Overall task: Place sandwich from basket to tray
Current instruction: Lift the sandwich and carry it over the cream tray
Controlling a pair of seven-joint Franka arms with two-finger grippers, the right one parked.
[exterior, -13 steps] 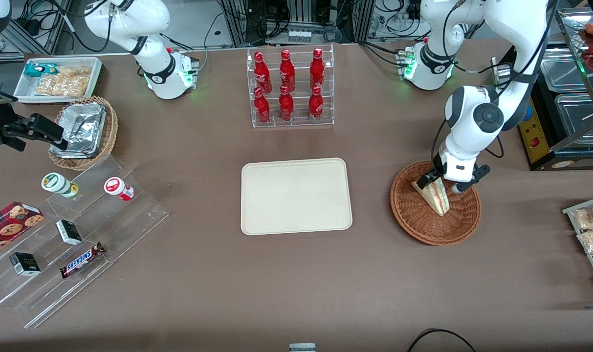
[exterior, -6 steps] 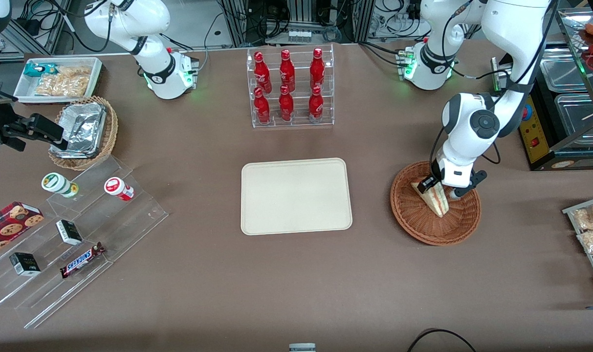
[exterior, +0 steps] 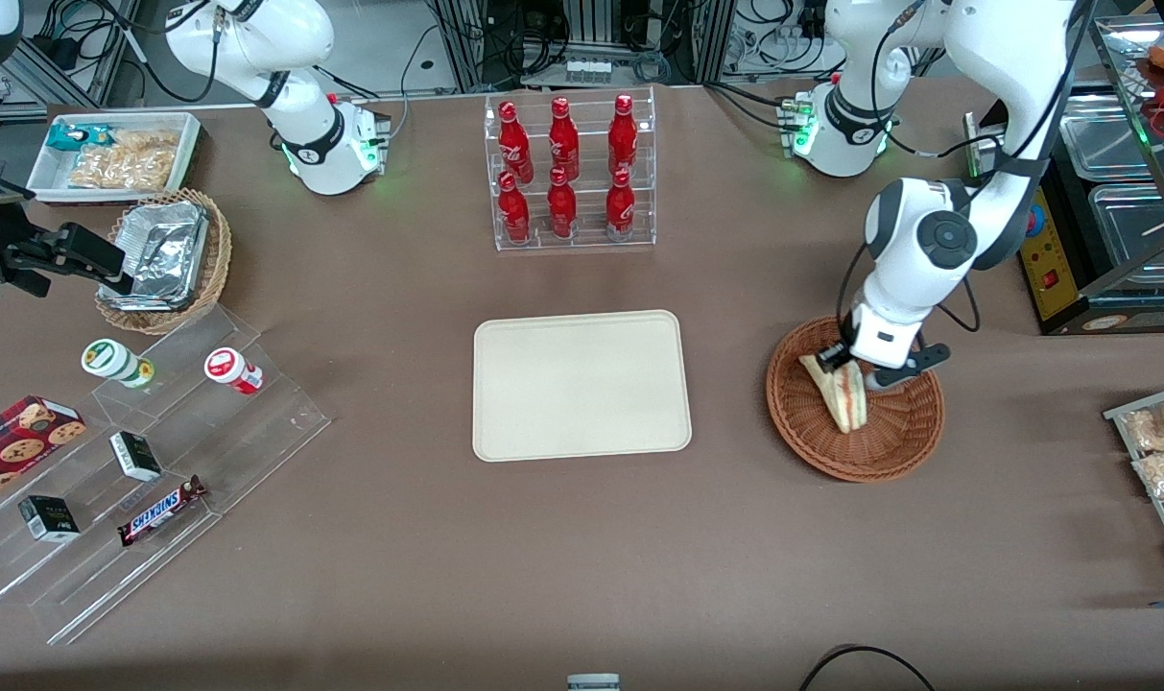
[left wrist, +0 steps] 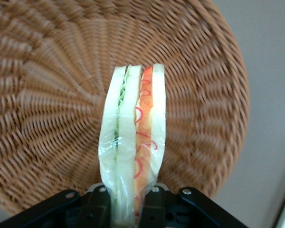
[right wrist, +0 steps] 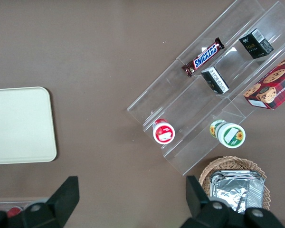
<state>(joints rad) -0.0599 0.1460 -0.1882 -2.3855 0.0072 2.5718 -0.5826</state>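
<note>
Brown tabletop fills the front view, where the gripper (exterior: 845, 369) has closed on the sandwich (exterior: 843, 392) since a second ago; it rests in the basket (exterior: 855, 400), beside the bare tray (exterior: 582, 385). From the left wrist, the jaws pinch the wrapped sandwich (left wrist: 132, 142) in the basket (left wrist: 47, 104), so the lift looks yet to begin.

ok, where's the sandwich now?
The sandwich stands on edge in the basket, pinched by the gripper, toward the working arm's end of the table.
</note>
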